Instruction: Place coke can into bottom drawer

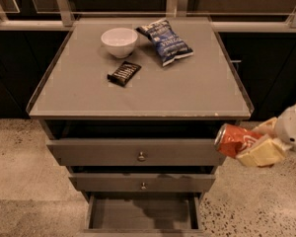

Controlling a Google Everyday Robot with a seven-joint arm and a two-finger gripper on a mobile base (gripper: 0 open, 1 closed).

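The red coke can (233, 139) lies sideways in my gripper (259, 143), silver top pointing left. The gripper's cream fingers (261, 153) are shut on the can. It hangs off the cabinet's right front corner, level with the top drawer's front. The bottom drawer (143, 214) is pulled open at the bottom of the cabinet, its flat grey floor bare. The can is up and to the right of that drawer.
On the cabinet top (187, 90) lie a white bowl (119, 42), a blue chip bag (164, 41) and a dark snack bar (124, 73). Two wider drawers with round knobs (141, 156) sit above the bottom one. Speckled floor (256, 201) lies right of the cabinet.
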